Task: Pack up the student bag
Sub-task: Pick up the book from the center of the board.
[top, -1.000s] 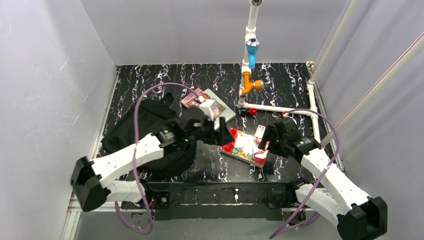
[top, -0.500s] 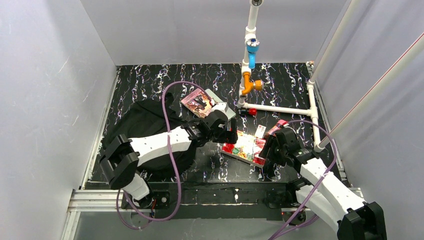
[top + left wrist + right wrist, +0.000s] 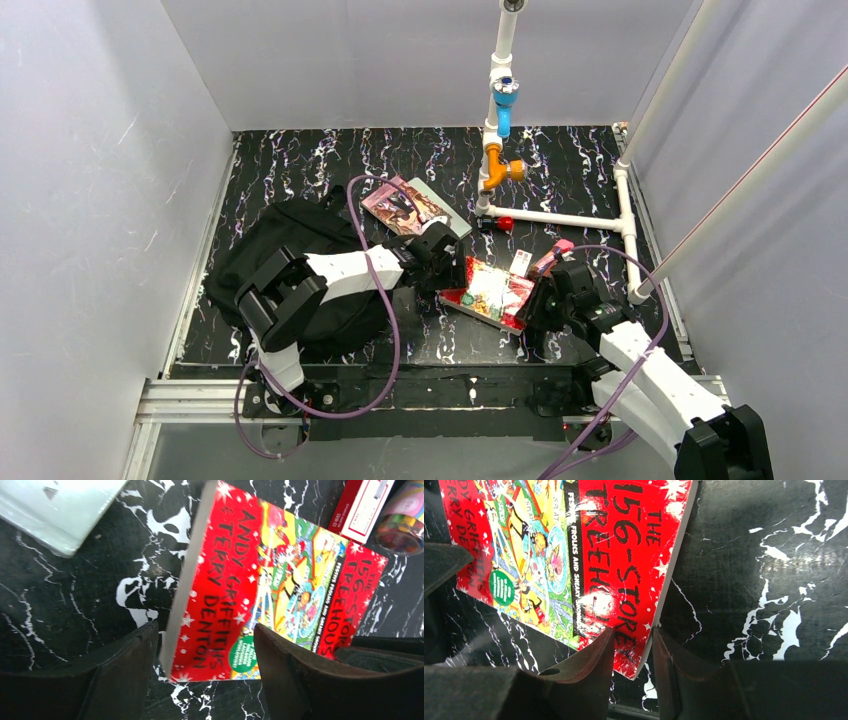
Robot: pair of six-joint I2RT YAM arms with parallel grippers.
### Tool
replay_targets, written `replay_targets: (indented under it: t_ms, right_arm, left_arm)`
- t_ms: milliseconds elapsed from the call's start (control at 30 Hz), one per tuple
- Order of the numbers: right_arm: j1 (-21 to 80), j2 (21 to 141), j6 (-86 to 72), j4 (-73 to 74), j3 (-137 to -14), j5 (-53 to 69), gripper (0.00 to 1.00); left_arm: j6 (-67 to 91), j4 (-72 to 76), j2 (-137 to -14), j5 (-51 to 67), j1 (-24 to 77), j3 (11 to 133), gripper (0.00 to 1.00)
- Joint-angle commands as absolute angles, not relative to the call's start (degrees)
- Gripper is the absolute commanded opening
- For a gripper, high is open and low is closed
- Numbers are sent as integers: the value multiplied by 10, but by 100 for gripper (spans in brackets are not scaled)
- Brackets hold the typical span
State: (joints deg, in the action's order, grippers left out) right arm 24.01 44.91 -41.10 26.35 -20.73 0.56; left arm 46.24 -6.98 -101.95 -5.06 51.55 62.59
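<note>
Over at the left, the student bag (image 3: 290, 245) lay slumped on the black marbled counter (image 3: 300, 150), with the left arm stretched across its near side. I could not make out from where I stood whether its mouth was open, and nothing showed inside it.

The left gripper (image 3: 205, 635) hung over the bottom end of the red paperback (image 3: 490, 292), a Treehouse book by Griffiths and Denton. Its jaws were spread wide, one on either side of that end, and were not pressing on it. Behind that, a second book with a pinkish cover (image 3: 398, 206) rested on something flat and grey, near the bag's far corner.

Just beyond the paperback were a small red-and-white box (image 3: 520, 263) and a pink item (image 3: 560, 246). On the right, the right gripper (image 3: 634, 632) had its jaws drawn narrow about the book's near corner. One finger sat over the cover and the other just off the edge, and I could not tell if they had actually bitten.

By my reckoning the packing had barely begun. Both books, the box and the small bits were out on the counter. The step in hand looked like a two-armed pick-up of the paperback, which would then have to travel left to the bag.
</note>
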Motion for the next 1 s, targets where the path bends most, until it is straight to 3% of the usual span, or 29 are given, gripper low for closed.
replay_targets:
  t_ms: [0,167,233,333,700,967]
  right_arm:
    - [238,437,-399,197,-199,63,40]
    - [238,449,-397,159,-187,111,32]
    - [238,448,-390,149,-185,125,33]
    - [238,438,-387,145,-184,127,39]
    - [238,447,-355,197,-226,91,97]
    - [234,465,-341,56,-230,170,98]
  left_arm:
    - [499,-33,-1013,-4,518,608,63]
    - [509,17,-953,18,518,558,31]
    - [493,18,-919,8,518,547,15]
    - [462,12,-869,-11,516,540,0]
    - [394,-50,-763,-2,485,541,0]
    - [266,-66,-742,77,481,546,0]
